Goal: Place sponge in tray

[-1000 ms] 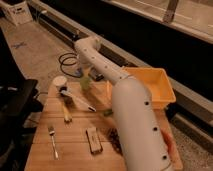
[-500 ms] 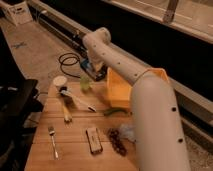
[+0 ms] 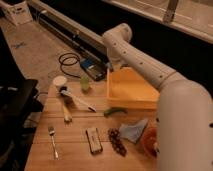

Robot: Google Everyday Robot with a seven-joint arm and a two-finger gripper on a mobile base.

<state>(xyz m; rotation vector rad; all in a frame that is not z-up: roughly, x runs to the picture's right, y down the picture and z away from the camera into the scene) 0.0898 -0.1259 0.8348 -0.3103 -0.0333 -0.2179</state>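
My white arm rises from the bottom right and bends over the far-left corner of the tray (image 3: 131,91), a big yellow-orange bin on the wooden table. From that bend the wrist drops to my gripper (image 3: 101,71), at the tray's far-left corner and beyond the table's back edge. It is shut on the sponge (image 3: 92,68), which hardly shows between the dark fingers. The sponge is outside the tray, higher than its rim.
On the table: a green cup (image 3: 86,82), a white bowl (image 3: 60,81), a brush (image 3: 76,99), a fork (image 3: 52,140), a green pepper (image 3: 115,111), a light beige flat rectangle (image 3: 93,140), a light-blue cloth (image 3: 132,131) and an orange bowl (image 3: 148,140). A black cable (image 3: 70,60) lies on the floor behind.
The arm's bend has swung right, toward the tray's far-left corner. The sponge and gripper have moved up and sideways over the last half second.
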